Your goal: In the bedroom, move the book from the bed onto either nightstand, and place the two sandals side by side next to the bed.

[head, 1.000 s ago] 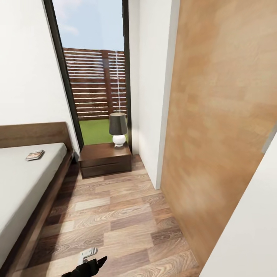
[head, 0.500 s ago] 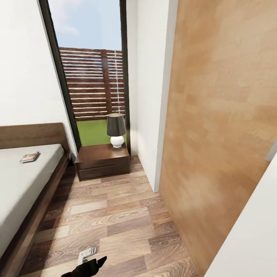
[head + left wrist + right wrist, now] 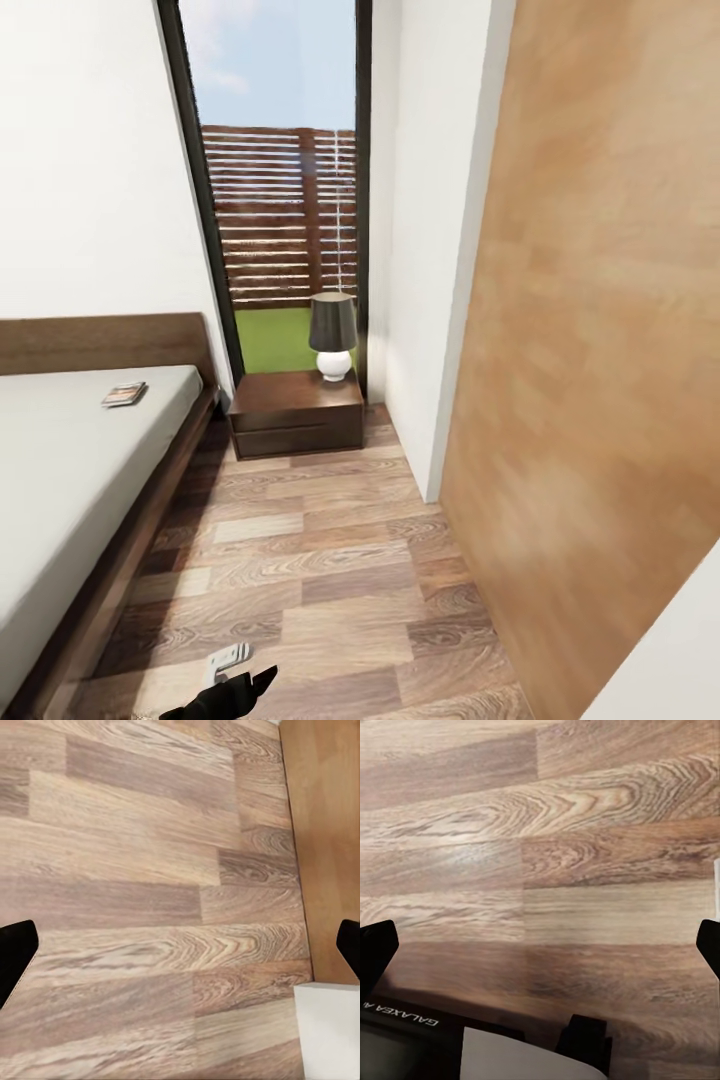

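While the head view looks down a narrow strip of wood-plank floor (image 3: 320, 560), the bed (image 3: 90, 480) runs along the left side, its pale mattress bare except for the book (image 3: 124, 394), which lies flat near the headboard (image 3: 100, 343) end, close to the mattress edge that faces the floor. Just past the bed's head corner stands the nightstand (image 3: 297, 412), against the tall dark-framed window (image 3: 280, 180). A lamp (image 3: 333, 335) with a dark shade and white base occupies the back right part of the nightstand's top; the rest of that top is bare. On the right, a white wall (image 3: 425, 250) and a light wooden panel (image 3: 600, 330) hem the passage in.

Both wrist views look down at the planks. The left gripper (image 3: 180, 952) has its fingers spread wide, at opposite borders, with nothing between them. The right gripper (image 3: 540, 945) is likewise spread wide and holds nothing.
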{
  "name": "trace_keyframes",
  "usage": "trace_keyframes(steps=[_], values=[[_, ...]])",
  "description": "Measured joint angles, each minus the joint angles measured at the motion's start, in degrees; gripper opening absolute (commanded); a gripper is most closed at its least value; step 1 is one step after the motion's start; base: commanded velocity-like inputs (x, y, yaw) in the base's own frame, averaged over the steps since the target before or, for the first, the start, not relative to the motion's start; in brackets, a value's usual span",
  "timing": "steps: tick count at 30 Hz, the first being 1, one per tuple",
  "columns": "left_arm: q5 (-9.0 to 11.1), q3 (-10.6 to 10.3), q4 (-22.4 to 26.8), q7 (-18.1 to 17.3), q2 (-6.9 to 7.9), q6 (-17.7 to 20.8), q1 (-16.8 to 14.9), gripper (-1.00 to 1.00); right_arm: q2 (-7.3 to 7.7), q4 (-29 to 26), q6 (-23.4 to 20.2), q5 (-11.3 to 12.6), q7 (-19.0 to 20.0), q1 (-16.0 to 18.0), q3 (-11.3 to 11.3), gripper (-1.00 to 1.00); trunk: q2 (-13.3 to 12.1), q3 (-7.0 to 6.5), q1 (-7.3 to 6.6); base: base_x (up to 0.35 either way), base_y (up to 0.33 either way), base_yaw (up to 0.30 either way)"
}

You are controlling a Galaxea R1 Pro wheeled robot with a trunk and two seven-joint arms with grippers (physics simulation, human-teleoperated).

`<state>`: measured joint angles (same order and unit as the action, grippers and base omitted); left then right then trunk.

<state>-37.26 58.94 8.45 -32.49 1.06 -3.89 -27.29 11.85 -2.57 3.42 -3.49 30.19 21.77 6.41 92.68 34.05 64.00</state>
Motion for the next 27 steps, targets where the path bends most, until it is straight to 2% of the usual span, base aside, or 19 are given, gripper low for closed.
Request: trace_keyframes(steps=[7,13,23,27], values=[[0.00,-0.02,0.00,0.01,-0.01,0.01,0.00,1.00,0.00,0.00,0.00,0.05,0.01,-0.01,0.00,1.00,0.00,0.12,-0.02,0.127,0.000,0.213],[0.00,-0.06,-0.01,0.02,-0.05,0.01,-0.01,1.00,0.01,-0.03,0.01,0.07,0.00,-0.01,0.00,1.00,0.00,0.13,-0.02,0.240,0.000,0.025],[0.00,-0.06,-0.04,0.02,-0.04,0.01,-0.01,1.00,0.01,-0.03,0.01,0.07,-0.01,-0.01,0.00,1.00,0.00,0.13,0.00,0.034,-0.002,0.002],[0.00,-0.08,-0.03,0.02,-0.04,0.01,-0.01,1.00,0.01,-0.03,0.01,0.07,0.00,-0.01,0.00,1.00,0.00,0.13,-0.02,0.166,-0.056,0.000]])
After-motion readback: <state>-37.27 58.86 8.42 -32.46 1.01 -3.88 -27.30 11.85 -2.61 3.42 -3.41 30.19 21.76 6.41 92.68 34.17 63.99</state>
